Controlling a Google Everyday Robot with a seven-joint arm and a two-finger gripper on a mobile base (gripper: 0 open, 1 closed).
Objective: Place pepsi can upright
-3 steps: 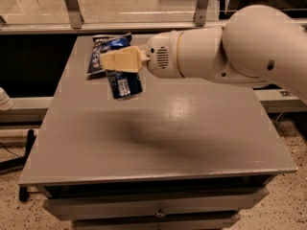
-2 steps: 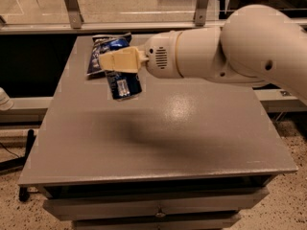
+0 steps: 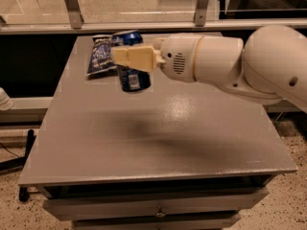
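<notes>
- The gripper (image 3: 122, 57) reaches in from the right of the view, over the far part of a grey table (image 3: 163, 152). Its cream fingers point at the far left corner.
- The jaws are clamped on the pepsi can (image 3: 134, 79). One finger lies across the can's upper part, and the dark blue body hangs just below it, close to upright with a slight lean.
- Since a second ago, gripper and can have drifted together a little toward the right of the view. Their height looks about the same. That they moved as one suggests the hold is firm.
- A flat blue chip bag (image 3: 100, 56) lies just beyond the fingertips, to their left. It has not moved, so the gap between it and the can has widened slightly.
- A soft shadow (image 3: 144, 128) falls on the bare tabletop in front of the jaws, which suggests the can is off the surface.
- The can is therefore not yet placed. Lowering it squarely and letting go appear to remain.
</notes>
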